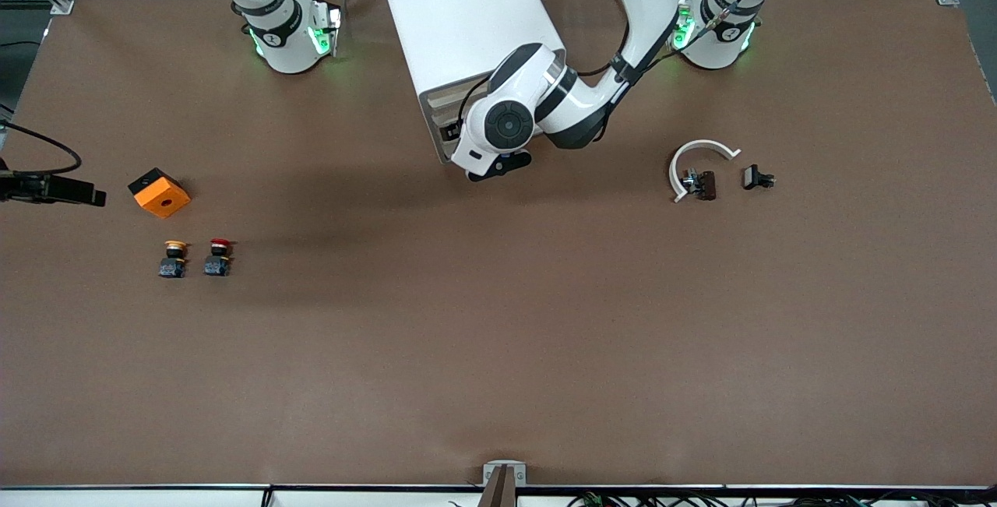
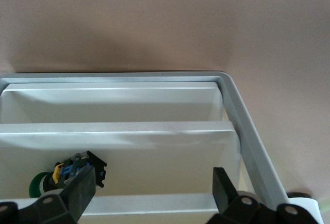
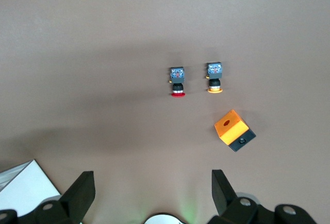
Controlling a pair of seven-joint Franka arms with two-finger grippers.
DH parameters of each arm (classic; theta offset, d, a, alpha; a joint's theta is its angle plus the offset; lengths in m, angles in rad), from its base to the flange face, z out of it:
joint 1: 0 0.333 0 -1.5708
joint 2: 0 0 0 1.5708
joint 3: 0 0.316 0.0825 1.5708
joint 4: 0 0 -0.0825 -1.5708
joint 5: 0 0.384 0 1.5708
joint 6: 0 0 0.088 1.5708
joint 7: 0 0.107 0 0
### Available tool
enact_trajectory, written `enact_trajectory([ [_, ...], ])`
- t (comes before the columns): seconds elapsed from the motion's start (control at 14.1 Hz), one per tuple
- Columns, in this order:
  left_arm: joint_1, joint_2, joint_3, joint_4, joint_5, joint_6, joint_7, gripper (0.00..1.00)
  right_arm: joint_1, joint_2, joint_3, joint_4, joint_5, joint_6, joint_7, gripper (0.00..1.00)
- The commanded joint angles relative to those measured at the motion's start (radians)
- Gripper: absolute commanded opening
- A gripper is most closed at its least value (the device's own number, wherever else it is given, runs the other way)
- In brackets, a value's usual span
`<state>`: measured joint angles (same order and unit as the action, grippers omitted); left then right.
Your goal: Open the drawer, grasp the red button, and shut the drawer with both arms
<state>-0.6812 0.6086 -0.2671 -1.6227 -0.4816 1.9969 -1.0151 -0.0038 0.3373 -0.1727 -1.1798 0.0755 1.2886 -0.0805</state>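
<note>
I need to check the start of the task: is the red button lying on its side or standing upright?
Lying on its side. The red button rests on the table with its cap pointing sideways, beside the yellow-capped button.

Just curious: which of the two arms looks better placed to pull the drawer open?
The left. Its gripper is at the white drawer cabinet, fingers open, while the right gripper hangs high away from the cabinet.

Matt brown table (image 1: 498, 351), glossy white plastic arms (image 1: 639, 16), smooth white cabinet (image 1: 459, 16)
</note>
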Motion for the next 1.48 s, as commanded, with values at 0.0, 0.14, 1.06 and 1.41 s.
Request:
enact_trajectory([
  [0.0, 0.0, 0.002, -0.009, -0.016, -0.061, -0.001, -0.02, 1.0, -0.01, -0.017, 0.019, 0.037, -0.009, -0.035, 0.016, 1.0],
  [0.14, 0.0, 0.005, -0.009, -0.02, -0.066, -0.001, -0.022, 1.0, 0.005, -0.029, 0.019, 0.035, -0.003, -0.089, 0.018, 1.0],
  [1.06, 0.06, -0.102, 0.089, 0.035, 0.206, -0.006, -0.01, 1.0, -0.025, -0.176, 0.022, 0.048, 0.036, -0.126, 0.004, 1.0],
  [1.41, 0.183, -0.136, 0.092, 0.121, 0.278, -0.12, 0.138, 1.0, -0.012, -0.299, 0.03, -0.148, 0.023, -0.146, 0.016, 1.0],
])
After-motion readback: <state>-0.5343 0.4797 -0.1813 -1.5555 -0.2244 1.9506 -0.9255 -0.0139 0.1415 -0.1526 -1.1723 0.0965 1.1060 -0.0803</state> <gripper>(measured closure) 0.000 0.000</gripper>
